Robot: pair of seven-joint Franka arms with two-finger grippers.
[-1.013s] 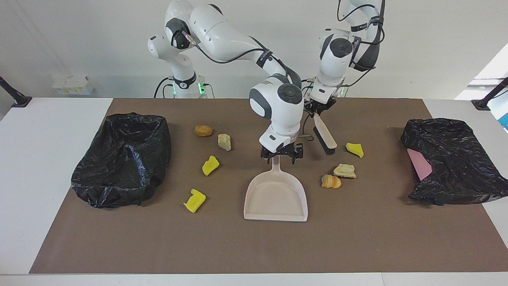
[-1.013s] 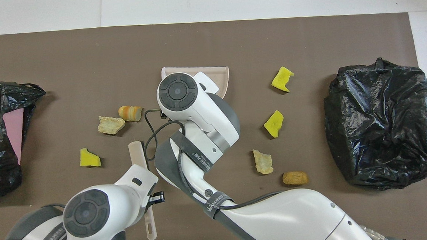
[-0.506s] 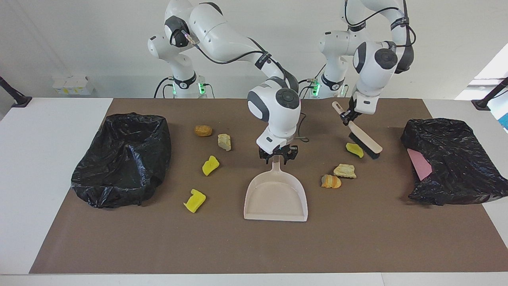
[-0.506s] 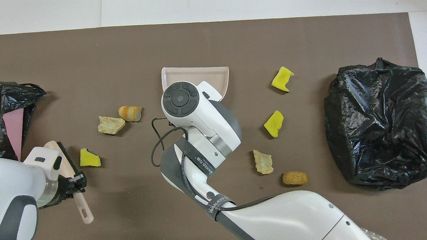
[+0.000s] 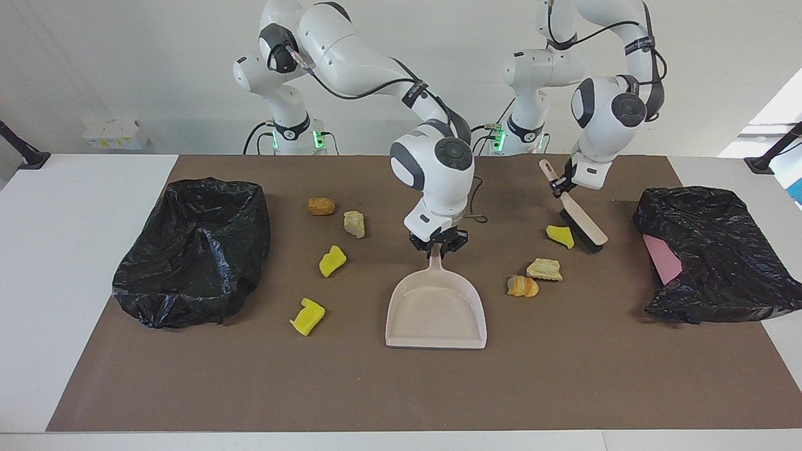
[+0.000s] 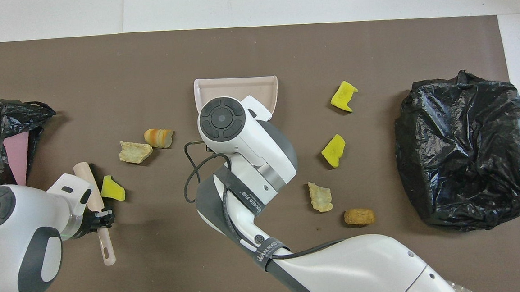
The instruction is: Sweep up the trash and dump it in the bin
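Brown matting [image 5: 564,376] covers the table, with a black bin bag [image 5: 191,250] at 9 o'clock in the facing view and a second bag [image 5: 714,250] at 3. At centre the right gripper [image 5: 437,245], wide open a second ago, has clamped onto the dustpan [image 5: 436,310] handle. The left gripper [image 5: 561,185], fingers tight on the brush [image 5: 579,216], has swung it toward 3 o'clock, just beside a yellow chunk [image 5: 559,235]. Sweeping can begin; all seven trash pieces [image 5: 332,260] lie loose on the mat.
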